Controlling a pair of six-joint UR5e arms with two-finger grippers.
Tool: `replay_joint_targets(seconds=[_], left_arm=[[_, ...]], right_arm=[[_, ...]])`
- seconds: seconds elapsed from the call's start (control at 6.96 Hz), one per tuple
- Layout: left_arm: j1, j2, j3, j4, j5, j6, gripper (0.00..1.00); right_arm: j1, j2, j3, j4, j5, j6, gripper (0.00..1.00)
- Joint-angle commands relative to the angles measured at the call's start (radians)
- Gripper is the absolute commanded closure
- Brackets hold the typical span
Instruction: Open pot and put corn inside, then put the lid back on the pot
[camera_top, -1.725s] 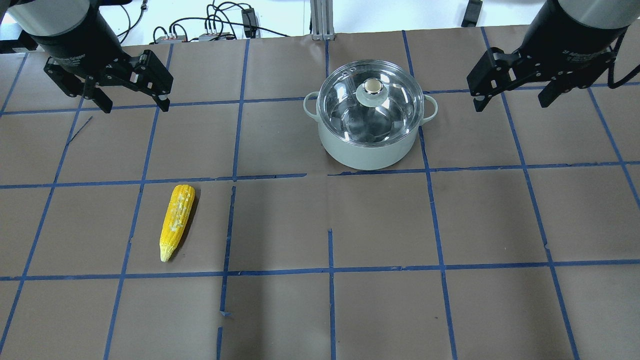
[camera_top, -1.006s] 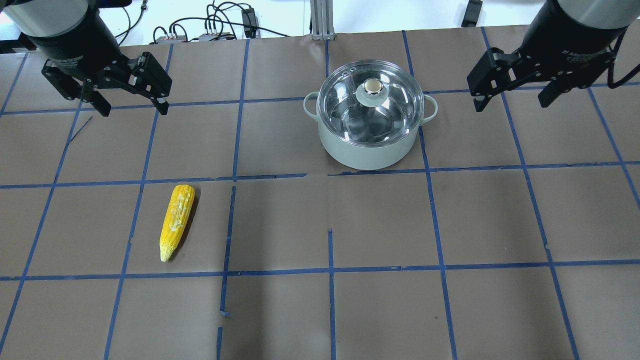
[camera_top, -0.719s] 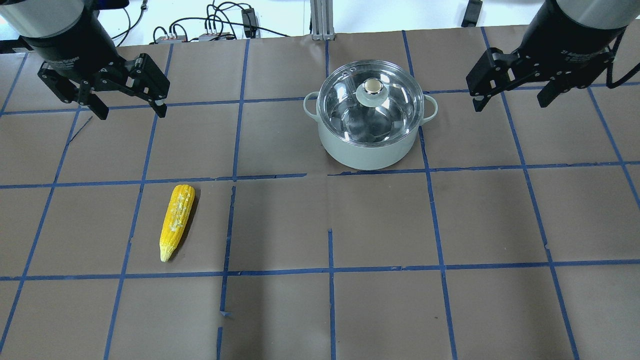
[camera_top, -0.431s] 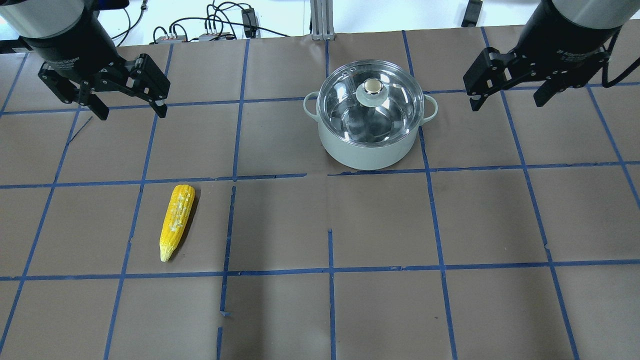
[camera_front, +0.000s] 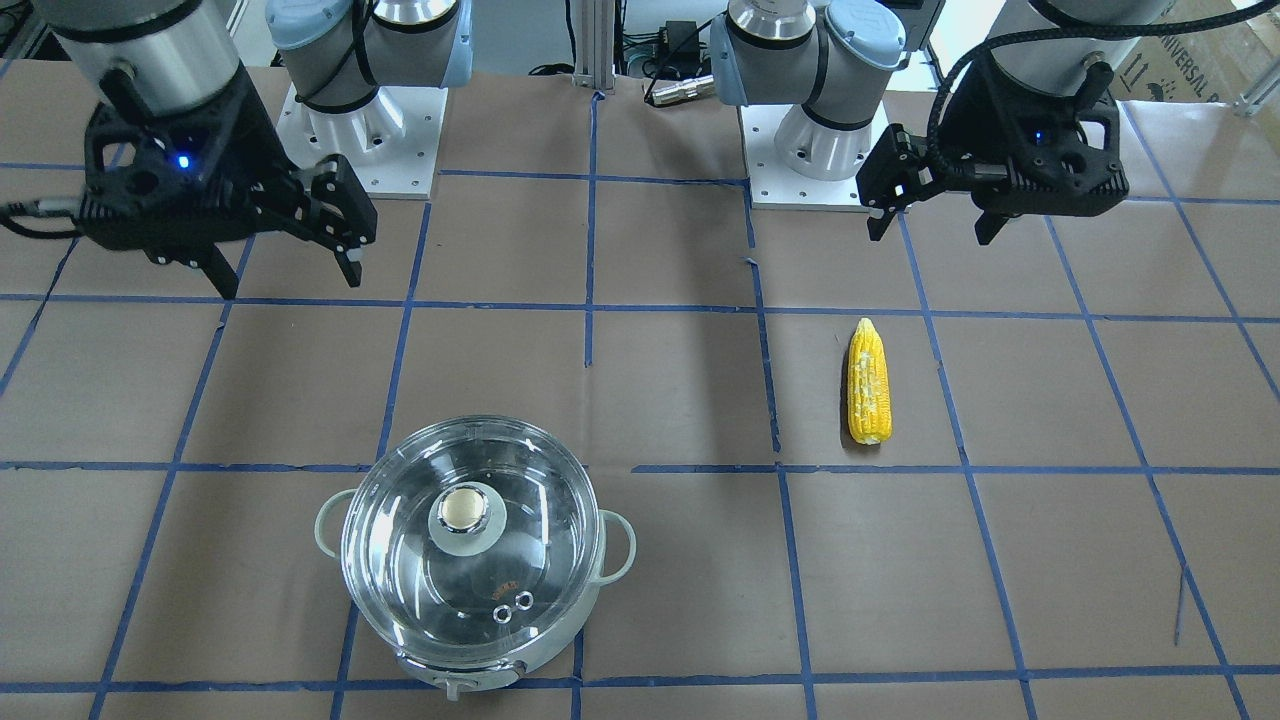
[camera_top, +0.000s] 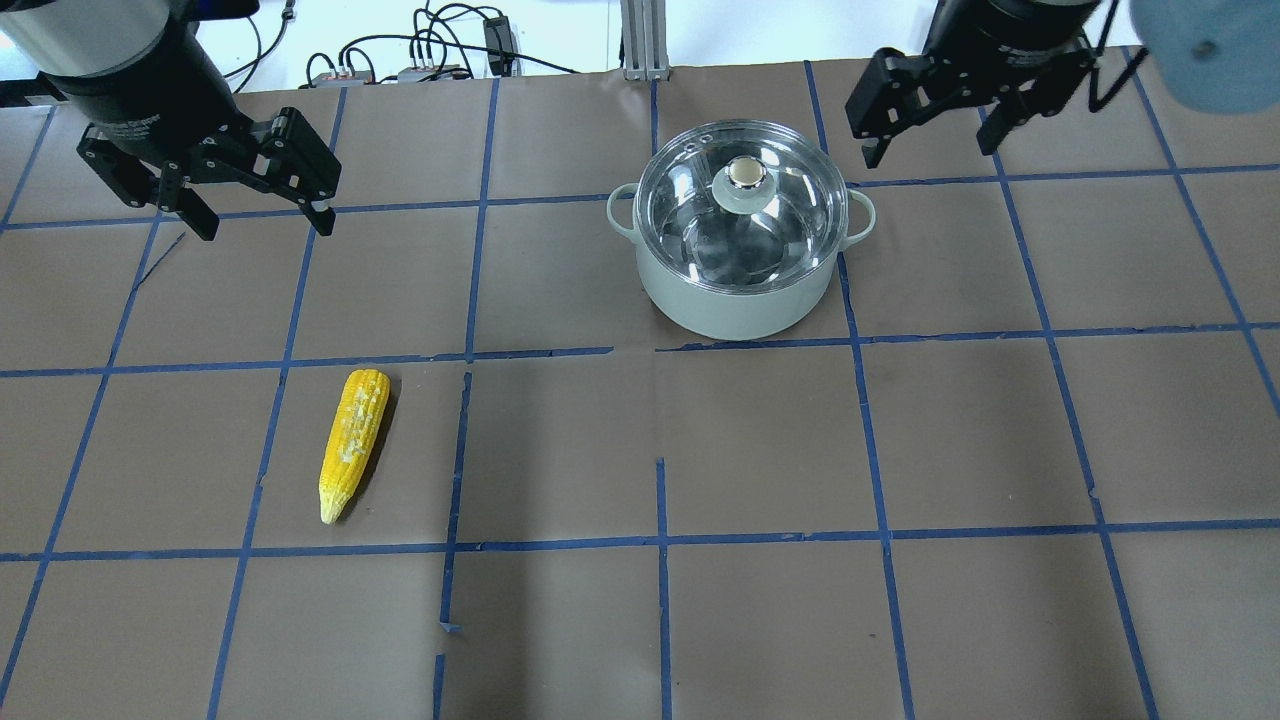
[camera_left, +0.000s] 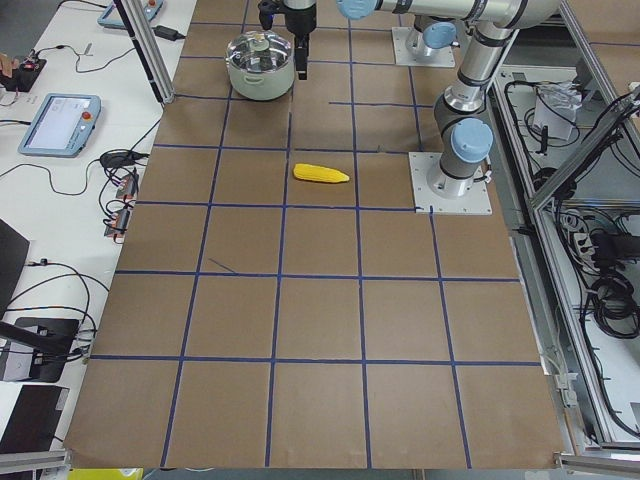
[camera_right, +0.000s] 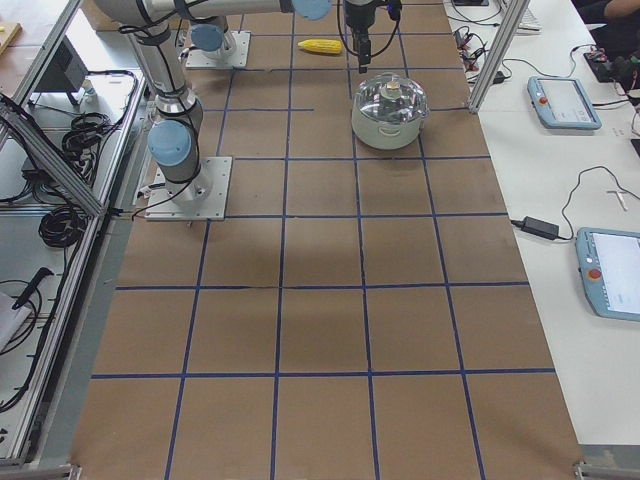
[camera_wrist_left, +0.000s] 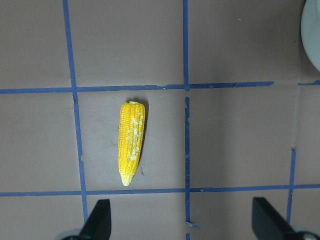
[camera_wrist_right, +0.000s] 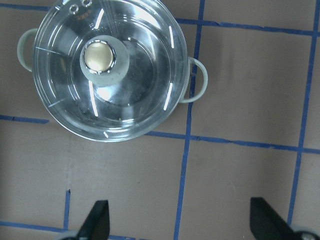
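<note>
**Left tool** (camera_top: 265, 215): jaws spread wide, nothing held. It hangs above the surface (camera_top: 760, 450), well apart from the corn (camera_top: 352, 440). In the left wrist view both fingertips (camera_wrist_left: 97, 220) show at the bottom edge, with the corn ahead of them.

**Corn:** lies flat on the robot's left half of the surface, tapered tip toward the robot base. Nothing touches it.

**Right tool** (camera_top: 930, 150): jaws spread wide, nothing held. It hangs in the air near the pot (camera_top: 735, 305), touching nothing.

**Pot:** stands upright just right of the surface's centre line, on the side far from the robot.

**Lid** (camera_top: 790, 215): seated on the pot rim, knob (camera_top: 746, 175) up.
</note>
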Motion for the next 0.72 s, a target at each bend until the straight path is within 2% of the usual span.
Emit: replay_joint_targets(seconds=[0.0,0.14,0.58], left_arm=[[0.0,0.0,0.0,0.0,0.0,0.0,0.0],[0.0,0.0,0.0,0.0,0.0,0.0,0.0],[0.0,0.0,-0.002,0.0,0.0,0.0,0.0]], right_arm=[[0.055,0.228,-0.205,0.005,0.002,0.064,0.02],[0.076,0.285,-0.253,0.016,-0.003,0.067,0.01],[0.085,0.366,-0.265,0.024,0.0,0.066,0.01]])
